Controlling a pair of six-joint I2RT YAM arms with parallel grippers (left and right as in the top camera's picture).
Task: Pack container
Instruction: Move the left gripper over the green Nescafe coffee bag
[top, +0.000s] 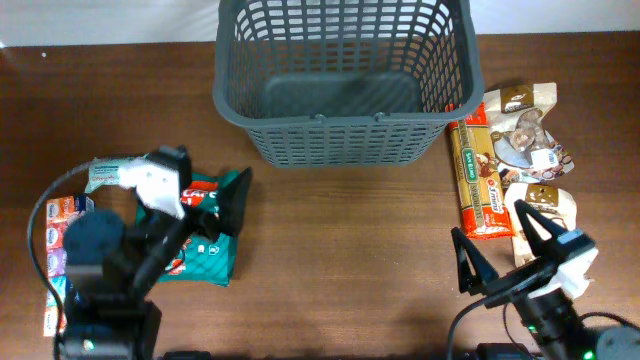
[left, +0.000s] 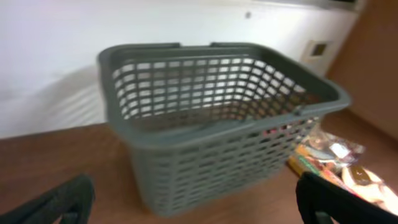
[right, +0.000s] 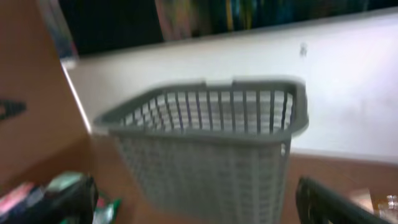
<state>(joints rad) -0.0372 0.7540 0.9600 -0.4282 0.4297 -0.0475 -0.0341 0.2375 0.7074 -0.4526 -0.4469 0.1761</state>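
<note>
The container (top: 340, 122) is a large dark grey lattice basket at the back middle of the table, and it looks empty. It also shows in the left wrist view (left: 217, 124) and the right wrist view (right: 211, 143). My left gripper (top: 215, 185) is open and empty, above a teal packet (top: 205, 255) at the front left, well short of the basket. In its own view (left: 193, 208) the basket shows beyond the open fingers. My right gripper (top: 497, 245) is open and empty at the front right, next to a long orange packet (top: 477, 180). It is also open in its own view (right: 199, 208).
A clear bag of snacks (top: 525, 135) and a tan packet (top: 545, 200) lie right of the basket, and they show in the left wrist view (left: 336, 158). Colourful packets (top: 60, 225) and a white-green packet (top: 110, 172) lie at the far left. A white wall stands behind the basket.
</note>
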